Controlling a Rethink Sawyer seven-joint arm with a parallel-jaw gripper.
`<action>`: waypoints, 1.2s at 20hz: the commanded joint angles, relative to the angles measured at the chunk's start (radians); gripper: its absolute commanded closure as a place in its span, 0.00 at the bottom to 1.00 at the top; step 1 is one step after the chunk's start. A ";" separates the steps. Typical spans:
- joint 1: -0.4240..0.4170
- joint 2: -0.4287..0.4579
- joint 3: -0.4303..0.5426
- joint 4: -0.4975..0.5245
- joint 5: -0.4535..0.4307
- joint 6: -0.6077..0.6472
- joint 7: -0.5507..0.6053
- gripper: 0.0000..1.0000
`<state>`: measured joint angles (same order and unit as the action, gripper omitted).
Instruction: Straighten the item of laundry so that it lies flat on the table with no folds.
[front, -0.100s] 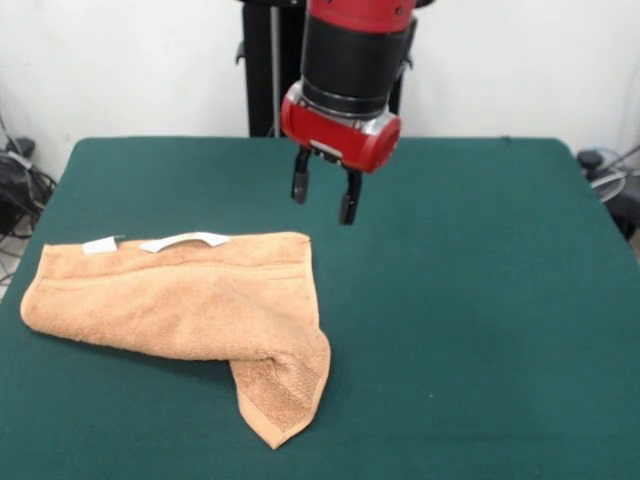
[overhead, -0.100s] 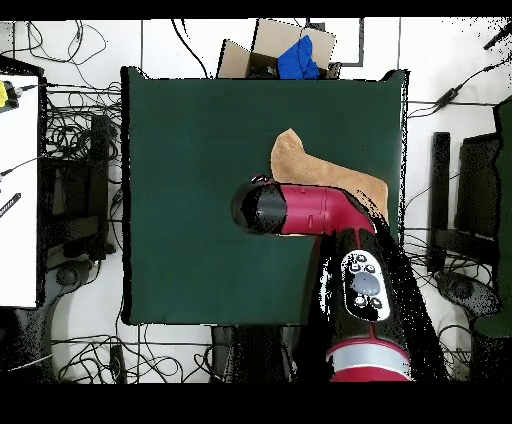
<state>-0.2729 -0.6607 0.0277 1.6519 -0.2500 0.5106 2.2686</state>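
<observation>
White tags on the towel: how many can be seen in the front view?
2. Both lie on the towel's far edge: a small tag near its left end, and a longer curved tag just right of it. The folded part could hide more.

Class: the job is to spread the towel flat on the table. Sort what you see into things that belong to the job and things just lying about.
Belongs to the job:
- orange-tan towel, folded over on itself
- green table
- robot's hand, open, empty, above the table

Just lying about:
- cardboard box holding blue cloth
- cables on the floor
</observation>
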 joint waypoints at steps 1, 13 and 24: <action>0.020 0.067 -0.055 -0.001 0.030 -0.073 0.190 0.00; 0.068 0.147 -0.132 -0.040 0.041 -0.167 0.215 0.00; 0.049 0.146 -0.144 -0.082 0.111 -0.186 0.190 0.00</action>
<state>-0.2248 -0.5346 -0.1137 1.6175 -0.2094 0.3697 2.2686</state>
